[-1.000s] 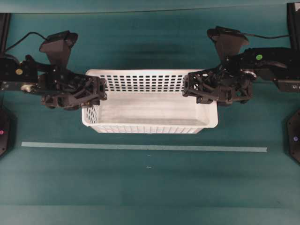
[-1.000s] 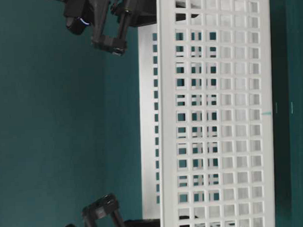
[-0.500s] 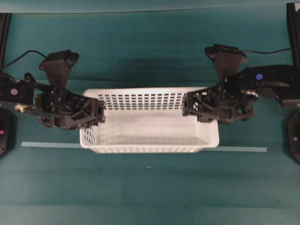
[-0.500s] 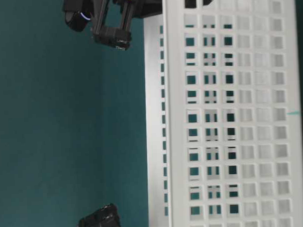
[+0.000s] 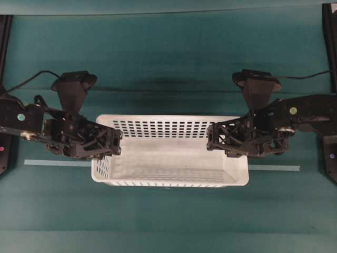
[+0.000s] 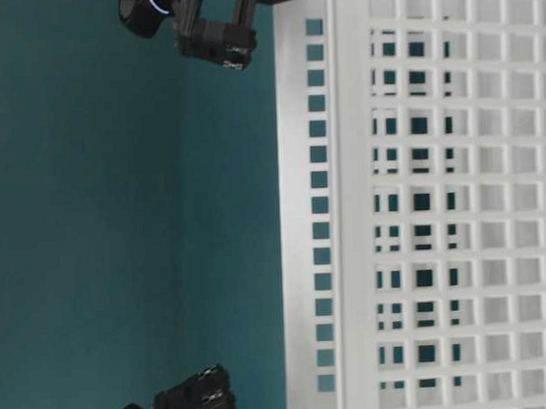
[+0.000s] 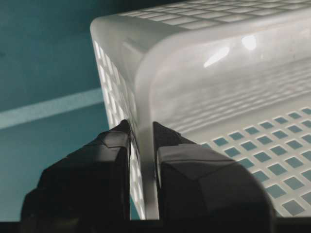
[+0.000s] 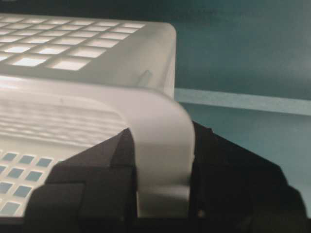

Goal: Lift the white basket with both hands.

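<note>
The white basket (image 5: 163, 128) hangs level between my two arms, raised off the green table, with nothing inside it. My left gripper (image 5: 117, 143) is shut on its left end wall, one jaw inside and one outside. In the left wrist view the slotted wall (image 7: 116, 104) runs down between the left gripper (image 7: 141, 128) jaws. My right gripper (image 5: 210, 138) is shut on the right end. The rolled rim (image 8: 163, 145) fills the right gripper (image 8: 160, 131) from jaw to jaw. At table level the slotted side of the basket (image 6: 435, 208) fills the right half.
A pale tape strip (image 5: 58, 162) lies across the table; the basket covers its middle and it shows again on the right (image 5: 274, 168). Black arm bases stand at the left edge (image 5: 4, 153) and right edge (image 5: 331, 158). Green table surface spreads out in front and behind.
Both grippers, still shut on the basket, have carried it toward the near side of the overhead view. It looks larger and now overlaps the tape strip.
</note>
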You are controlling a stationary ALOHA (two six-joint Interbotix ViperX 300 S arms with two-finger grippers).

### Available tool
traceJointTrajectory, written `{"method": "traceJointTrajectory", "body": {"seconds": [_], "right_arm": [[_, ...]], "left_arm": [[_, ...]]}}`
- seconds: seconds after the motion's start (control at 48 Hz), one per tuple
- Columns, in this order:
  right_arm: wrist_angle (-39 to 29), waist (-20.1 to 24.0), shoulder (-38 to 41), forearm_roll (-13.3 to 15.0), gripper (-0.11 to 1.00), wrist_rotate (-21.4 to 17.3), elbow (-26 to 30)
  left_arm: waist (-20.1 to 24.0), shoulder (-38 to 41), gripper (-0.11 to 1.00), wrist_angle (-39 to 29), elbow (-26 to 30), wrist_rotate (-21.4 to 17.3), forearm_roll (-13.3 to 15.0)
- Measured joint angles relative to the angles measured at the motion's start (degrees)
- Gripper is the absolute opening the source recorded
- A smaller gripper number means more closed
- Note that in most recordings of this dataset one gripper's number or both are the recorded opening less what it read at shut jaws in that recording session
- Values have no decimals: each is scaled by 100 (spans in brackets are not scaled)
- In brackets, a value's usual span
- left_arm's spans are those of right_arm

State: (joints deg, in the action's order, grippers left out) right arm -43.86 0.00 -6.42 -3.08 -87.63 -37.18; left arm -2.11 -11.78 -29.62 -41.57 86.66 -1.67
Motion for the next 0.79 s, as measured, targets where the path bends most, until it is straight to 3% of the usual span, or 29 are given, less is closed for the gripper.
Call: {"method": "traceJointTrajectory", "body": {"seconds": [0.208, 0.792], "right_arm": [[0, 62, 9, 176, 19, -123, -26], [185, 176, 176, 193, 18, -237, -35]], "left_arm": [[-53, 123, 5, -9, 26, 26, 0], [-79, 123, 5, -9, 18, 35, 0]]}}
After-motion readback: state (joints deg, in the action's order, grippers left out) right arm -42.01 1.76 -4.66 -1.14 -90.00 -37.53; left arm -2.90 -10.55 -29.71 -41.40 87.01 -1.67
